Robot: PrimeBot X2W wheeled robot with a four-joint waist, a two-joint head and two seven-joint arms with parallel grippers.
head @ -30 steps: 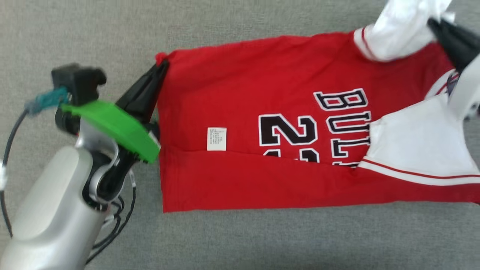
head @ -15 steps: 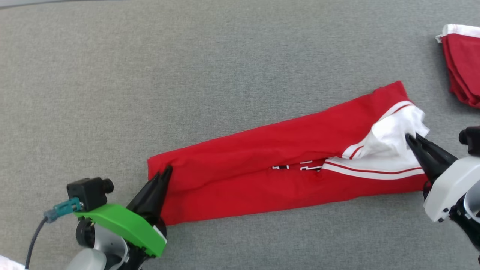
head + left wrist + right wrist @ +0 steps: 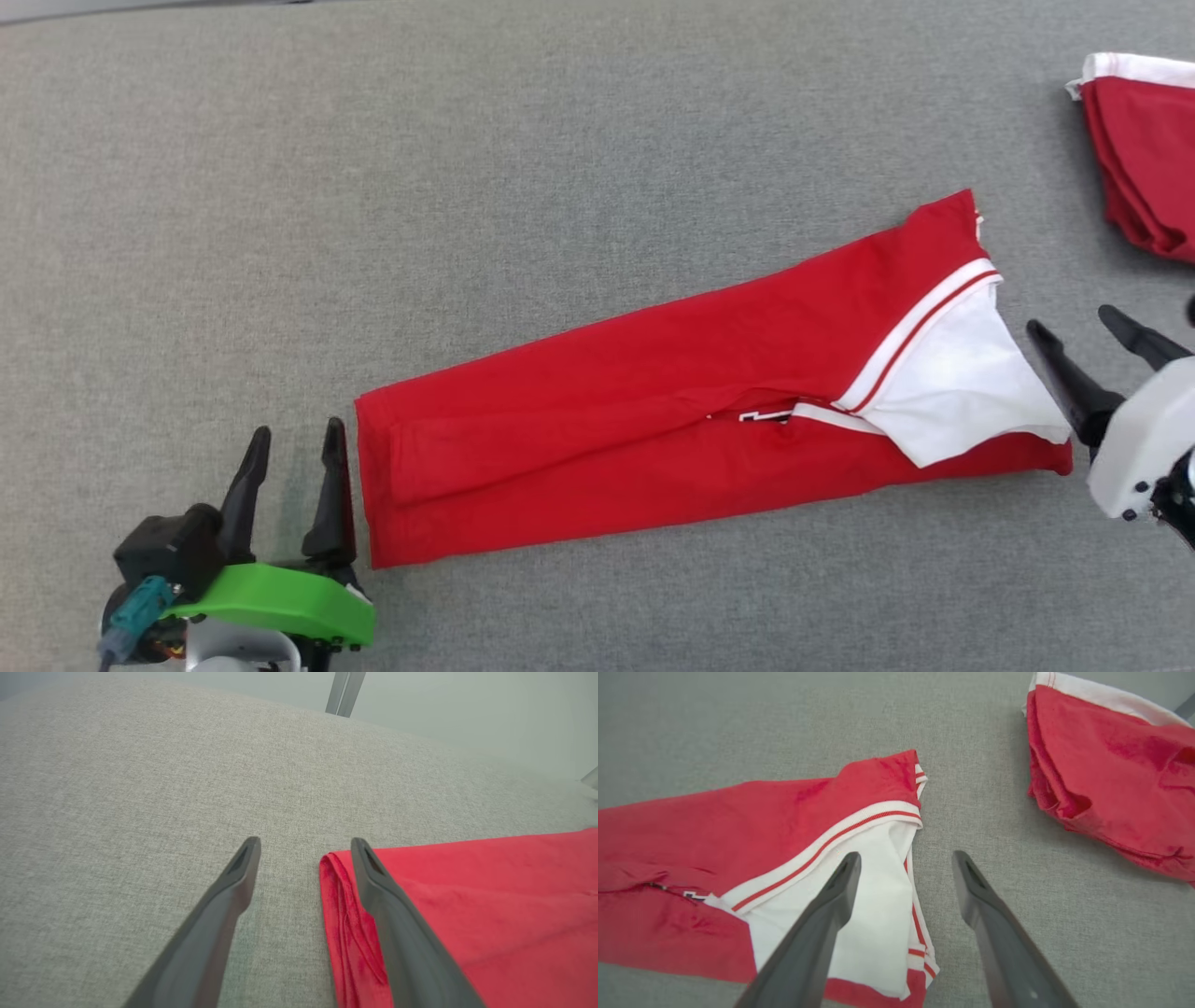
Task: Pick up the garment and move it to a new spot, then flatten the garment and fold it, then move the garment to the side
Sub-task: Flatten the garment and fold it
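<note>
Now left gripper and right gripper released garment.

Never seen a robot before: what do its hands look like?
The left gripper and right gripper both end in two long, dark, tapering fingers. The left wears a bright green cover, a black block and a teal plug on a grey cable. The right has a white shell.

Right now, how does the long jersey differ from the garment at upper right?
The long jersey is a narrow strip, folded lengthwise; the other garment is a compact, bunched pile. The long jersey shows a broad white panel; the other garment only a thin white band. Both are red, lying on the grey surface.
</note>
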